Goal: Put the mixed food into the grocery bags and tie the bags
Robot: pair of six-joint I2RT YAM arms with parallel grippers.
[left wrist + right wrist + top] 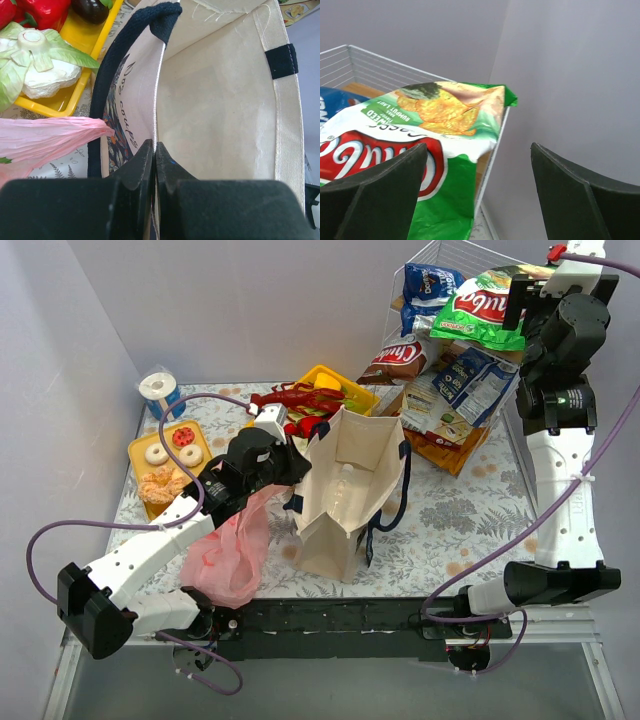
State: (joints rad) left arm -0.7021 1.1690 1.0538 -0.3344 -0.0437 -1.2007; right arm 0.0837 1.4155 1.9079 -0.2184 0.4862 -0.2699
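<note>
L gripper (154, 150) is clamped tight on the left rim of the canvas tote (215, 110). The fabric edge is pinched btwn both fingers, no gap showing. The tote stands upright mid-table w/ its mouth gaping, and one navy handle (131, 47) is draped over the rim just beyond my fingertips. There's a clear plastic bottle inside it. The pink bag (235, 550) lies slumped on the table under the L arm, a stretched part of it reaching to the tote's left side.

R gripper (477, 150) is up at the far-right corner by the wire basket (370, 65), jaws spread wide w/ nothing held. The green packet (445, 125) lies across the basket's top. One finger is over the packet, the other out past the basket rim next to the wall. Can't tell if that first finger touches the packet. A blue packet (330, 100) sits beside the green one in the basket.

On the top cam, a brown-red packet (405, 360) and dark blue packets (470, 380) are piled below the basket on an orange tray (455, 452). A yellow tray (322, 373) of toy veg sits just behind the tote w/ a red toy lobster (295, 397) across its left side. A 2nd yellow tray (138, 447) at far left holds donuts (157, 452) and orange bread (160, 483). The paper roll (160, 390) stands in the far-left corner.
</note>
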